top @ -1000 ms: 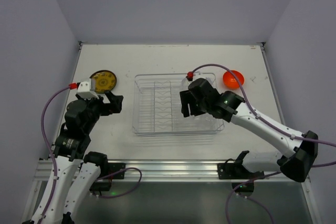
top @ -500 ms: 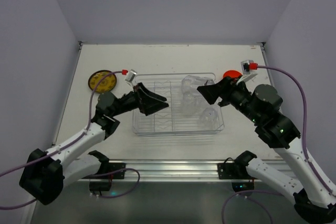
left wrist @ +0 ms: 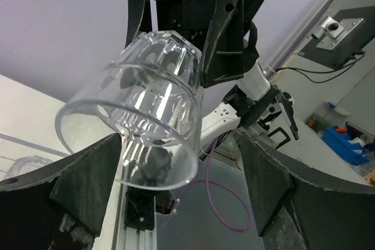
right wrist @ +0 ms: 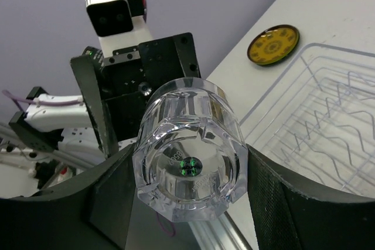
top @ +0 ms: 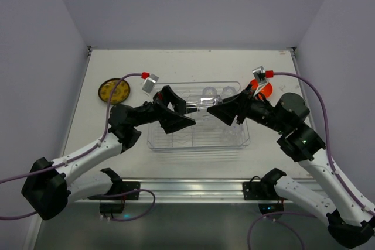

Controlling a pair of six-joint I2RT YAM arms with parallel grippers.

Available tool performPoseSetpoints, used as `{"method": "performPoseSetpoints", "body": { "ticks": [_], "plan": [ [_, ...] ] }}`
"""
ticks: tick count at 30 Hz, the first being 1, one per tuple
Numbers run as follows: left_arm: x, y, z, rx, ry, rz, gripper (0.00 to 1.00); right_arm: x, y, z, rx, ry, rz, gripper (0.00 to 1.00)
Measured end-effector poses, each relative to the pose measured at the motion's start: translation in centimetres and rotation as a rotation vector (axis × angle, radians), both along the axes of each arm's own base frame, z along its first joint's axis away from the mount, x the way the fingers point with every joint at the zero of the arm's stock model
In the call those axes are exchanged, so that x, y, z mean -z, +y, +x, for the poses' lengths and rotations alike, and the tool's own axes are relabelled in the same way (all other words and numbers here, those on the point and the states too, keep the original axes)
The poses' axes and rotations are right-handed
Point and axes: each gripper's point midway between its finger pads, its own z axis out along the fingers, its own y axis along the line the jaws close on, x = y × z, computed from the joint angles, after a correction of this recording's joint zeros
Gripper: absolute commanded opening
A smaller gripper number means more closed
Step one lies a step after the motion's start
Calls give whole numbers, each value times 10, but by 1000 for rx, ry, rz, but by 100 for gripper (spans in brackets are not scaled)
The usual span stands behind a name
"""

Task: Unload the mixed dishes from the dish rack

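Both arms meet in mid-air over the dish rack (top: 199, 137), nose to nose. The right claw (top: 215, 111) is clamped on the base of a clear glass cup (top: 202, 103), lying on its side with the mouth aimed at the left claw (top: 188, 114). That one is spread wide around the cup's open end; can't tell if it's touching. Two more cups (top: 208, 92) sit at the rack's far side. The yellow plate (top: 114, 90) is out on the desk (top: 176, 65) far left, and the orange bowl (top: 263, 89) far right.
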Motion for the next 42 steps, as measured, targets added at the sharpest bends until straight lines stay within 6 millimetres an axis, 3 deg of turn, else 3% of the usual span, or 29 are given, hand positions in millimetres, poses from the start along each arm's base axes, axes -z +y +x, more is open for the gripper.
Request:
{"method": "performPoseSetpoints", "body": {
  "ticks": [2,3,5,6,8,9,10,11,12,13,14,15,18,21,24,26,29,31,34,37,42],
  "plan": [
    [0,-2,-2,13,2,-6,73,1,5,-3,-37,-1,8,0],
    [-1,-2,-3,19,-1,-11,53,1,8,-4,-55,-5,12,0],
    [-5,-1,-7,28,-16,-27,48,4,11,-4,-76,-7,13,0],
    [-8,-1,-9,35,-26,-37,33,6,13,-4,-85,-9,14,0],
    [-10,0,-12,41,-27,-44,15,6,16,-7,-115,-18,27,0],
    [-9,1,-13,41,-28,-45,0,4,17,-9,-130,-31,35,0],
    [-9,2,-15,48,-22,-49,0,4,19,-11,-145,-51,33,4],
    [-10,3,-17,51,-9,-56,0,3,19,-12,-159,-72,32,13],
    [-11,4,-19,51,-9,-60,0,3,20,-13,-169,-87,34,31],
    [-11,6,-21,51,-11,-62,0,3,20,-14,-177,-97,34,74],
    [-11,7,-22,48,-14,-61,0,3,21,-15,-182,-98,34,94],
    [-9,7,-22,39,-28,-50,0,4,21,-15,-181,-88,36,99],
    [1,6,-9,-59,-38,37,0,9,13,-4,-93,-77,16,99],
    [9,15,33,-317,24,190,0,23,-11,16,106,-40,-42,99],
    [20,47,78,-622,88,358,0,35,-41,31,294,-30,-105,99],
    [39,82,107,-822,142,504,0,42,-60,38,392,-35,-152,99],
    [88,158,145,-1121,270,762,0,53,-79,48,500,-32,-221,99],
    [129,216,153,-1290,377,965,0,67,-88,57,556,-10,-289,99],
    [175,271,145,-1370,511,1213,0,91,-93,71,604,31,-396,99],
    [209,293,145,-1335,612,1351,0,113,-94,78,611,68,-481,99],
    [277,282,140,-1094,743,1544,0,115,-98,73,604,56,-501,99]
  ]
}}
